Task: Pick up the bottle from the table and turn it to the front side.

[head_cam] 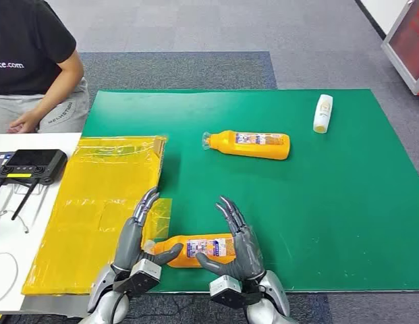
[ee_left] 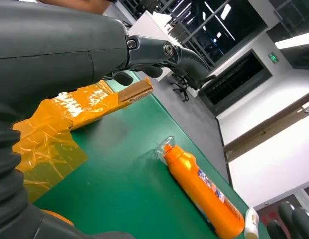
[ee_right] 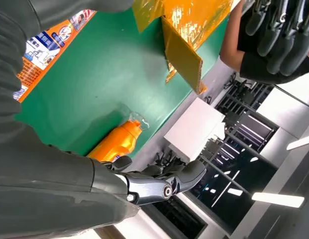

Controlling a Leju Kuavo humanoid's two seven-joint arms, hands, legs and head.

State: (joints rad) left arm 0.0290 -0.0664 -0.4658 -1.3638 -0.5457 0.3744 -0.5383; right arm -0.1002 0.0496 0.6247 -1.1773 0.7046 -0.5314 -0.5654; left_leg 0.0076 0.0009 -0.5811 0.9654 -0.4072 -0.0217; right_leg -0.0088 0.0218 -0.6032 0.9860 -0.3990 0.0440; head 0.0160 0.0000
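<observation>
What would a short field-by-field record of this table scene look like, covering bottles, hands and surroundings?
near bottle: orange bottle lying on its side at the near edge of the green mat, label up
left hand: left hand at its cap end, thumb above it
right hand: right hand above its other end, fingers spread
far bottle: second orange bottle lying mid-mat
small bottle: white bottle at far right
on mat's left side: yellow bag
person: seated person at far left
</observation>
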